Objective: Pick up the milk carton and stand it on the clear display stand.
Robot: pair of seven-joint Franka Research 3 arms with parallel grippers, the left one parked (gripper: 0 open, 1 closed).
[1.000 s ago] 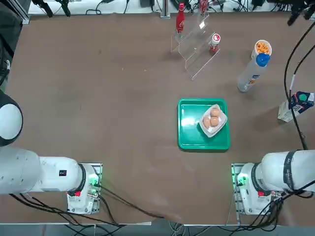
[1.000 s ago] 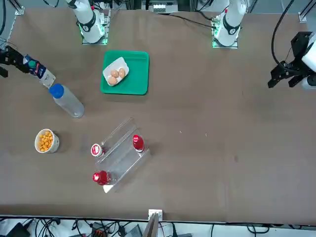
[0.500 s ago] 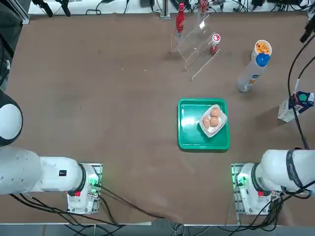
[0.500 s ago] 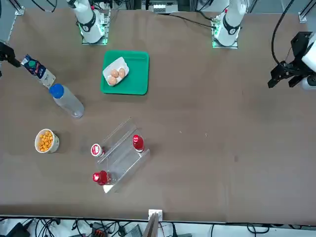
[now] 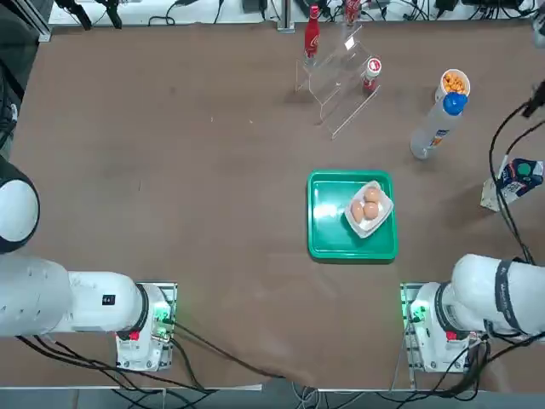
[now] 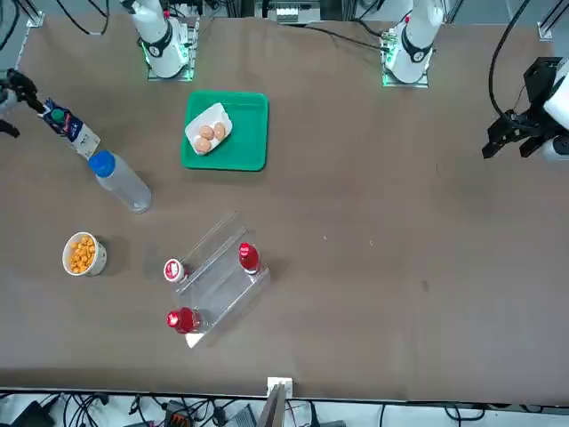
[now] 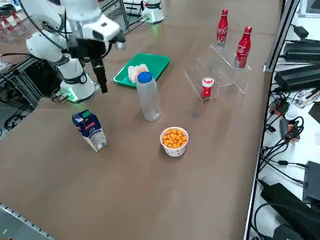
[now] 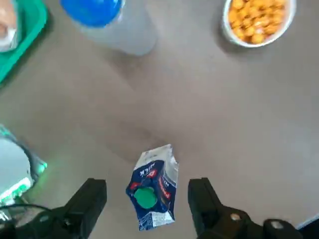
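Right hand shifted; near milk carton.

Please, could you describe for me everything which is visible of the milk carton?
The milk carton is a small rectangular pack, seemingly coated cardboard, with white sides, a dark blue gabled top with red and white print, and a round green cap. It looks closed and stands upright on the brown table, beyond the blue-capped bottle as seen from the bowl of orange pieces. The open end effector does not touch it.
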